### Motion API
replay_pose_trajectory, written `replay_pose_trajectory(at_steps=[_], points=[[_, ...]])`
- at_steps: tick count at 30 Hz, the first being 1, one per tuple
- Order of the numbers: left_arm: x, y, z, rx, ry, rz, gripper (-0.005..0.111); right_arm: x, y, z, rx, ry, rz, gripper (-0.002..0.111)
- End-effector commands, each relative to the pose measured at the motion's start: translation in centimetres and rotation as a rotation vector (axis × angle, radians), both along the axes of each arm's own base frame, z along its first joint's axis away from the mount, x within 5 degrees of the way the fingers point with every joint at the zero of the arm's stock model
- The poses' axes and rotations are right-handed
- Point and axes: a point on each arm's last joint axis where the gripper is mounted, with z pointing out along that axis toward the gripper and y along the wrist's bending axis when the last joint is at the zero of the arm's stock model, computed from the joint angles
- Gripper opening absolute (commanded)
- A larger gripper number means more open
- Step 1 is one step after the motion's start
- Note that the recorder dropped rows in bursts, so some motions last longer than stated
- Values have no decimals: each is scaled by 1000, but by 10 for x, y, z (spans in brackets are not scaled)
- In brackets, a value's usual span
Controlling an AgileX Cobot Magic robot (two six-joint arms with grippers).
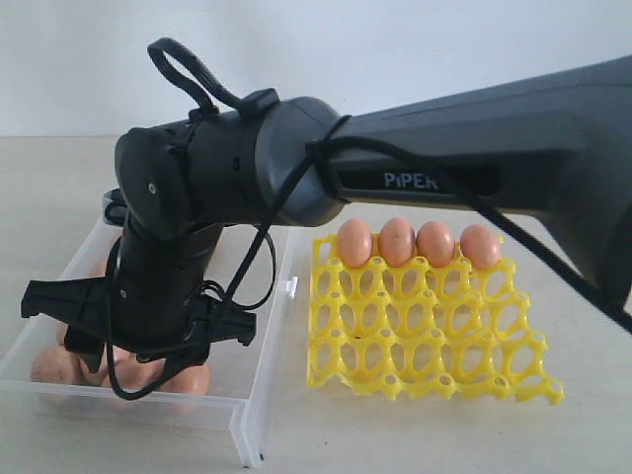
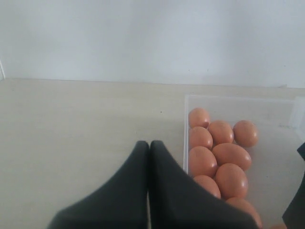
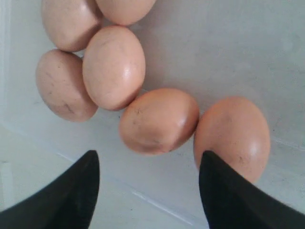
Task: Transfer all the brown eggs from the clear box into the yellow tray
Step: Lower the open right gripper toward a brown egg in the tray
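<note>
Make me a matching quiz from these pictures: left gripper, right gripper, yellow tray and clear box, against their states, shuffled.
1. left gripper
2. right gripper
3. yellow tray
4. clear box

A. holds loose eggs
B. shut, over bare table
C. four eggs in one row
D. open, above eggs

Pairs: 1-B, 2-D, 3-C, 4-A

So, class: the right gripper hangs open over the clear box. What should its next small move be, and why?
Probably lower the right gripper down around the brown egg lying between its open jaws; it is not gripped yet, and the yellow tray holds only four.
</note>
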Motion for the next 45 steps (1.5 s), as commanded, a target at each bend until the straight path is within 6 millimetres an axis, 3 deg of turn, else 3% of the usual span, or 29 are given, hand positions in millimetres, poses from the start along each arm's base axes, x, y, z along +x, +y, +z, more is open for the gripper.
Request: replay_pose_trajectory(at_steps=[1, 11, 18, 22, 38, 45], points=[[0, 0, 1, -5, -2, 0, -4, 3, 2, 5, 29, -48, 14, 57], [0, 0, 1, -5, -2, 0, -4, 1, -2, 5, -20, -62, 80, 57], [0, 0, 1, -5, -2, 0, -4, 3, -10, 22, -50, -134, 90, 57], [0, 0, 1, -5, -2, 0, -4, 3, -10, 22, -52, -131, 83, 66], [0, 0, 1, -5, -2, 0, -4, 9, -18, 20, -115, -131, 45, 67], [0, 0, 1, -5, -2, 0, -4, 9, -15, 1, -139, -80, 6, 67]])
